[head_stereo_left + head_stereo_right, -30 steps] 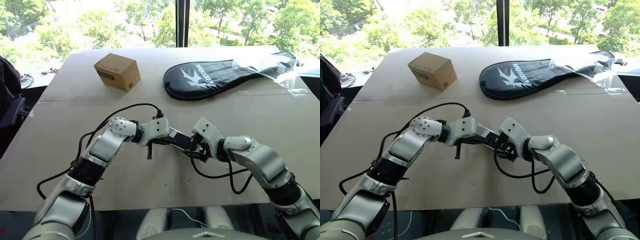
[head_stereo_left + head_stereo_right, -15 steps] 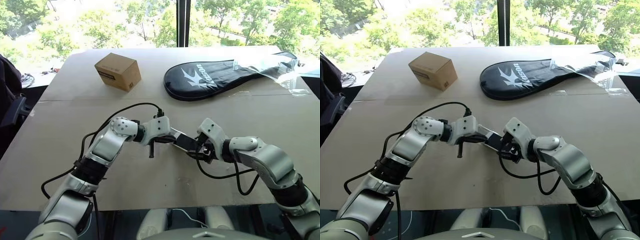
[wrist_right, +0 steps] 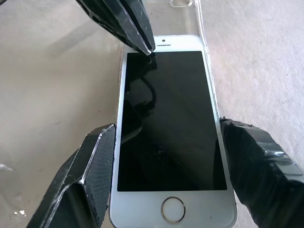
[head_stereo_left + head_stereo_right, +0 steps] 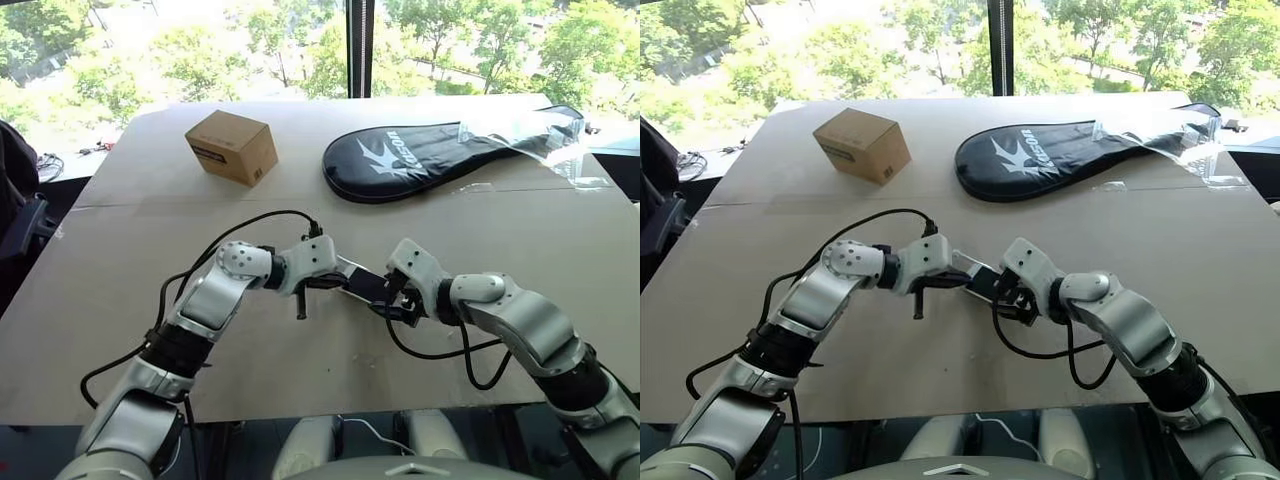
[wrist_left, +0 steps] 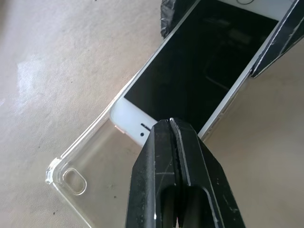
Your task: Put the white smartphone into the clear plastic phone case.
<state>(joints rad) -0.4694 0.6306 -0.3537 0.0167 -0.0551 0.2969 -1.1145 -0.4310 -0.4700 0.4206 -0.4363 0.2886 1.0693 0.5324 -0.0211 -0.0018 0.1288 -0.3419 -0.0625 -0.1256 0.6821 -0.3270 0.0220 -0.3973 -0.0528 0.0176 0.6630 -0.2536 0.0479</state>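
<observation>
Tall windows full of sunlit trees stand behind the tan worktop (image 4: pixel 120 280). At its far side sit a small cardboard box (image 4: pixel 232 146) and a black racket cover (image 4: pixel 440 155), with a crinkly clear plastic bag (image 4: pixel 560 150) lying over the cover's right end. Near the middle the two arms meet. The right gripper (image 3: pixel 164 156) has its black fingers (image 3: pixel 95 166) spread wide and pressed on the long edges of the white smartphone (image 3: pixel 168 128), screen up. The phone's top end lies partway inside the clear plastic phone case (image 5: pixel 88 164), whose camera-hole corner sticks out past it on the worktop. The left gripper (image 5: pixel 172 128) has its fingers closed together, their tip resting on the phone's upper end by the earpiece.
</observation>
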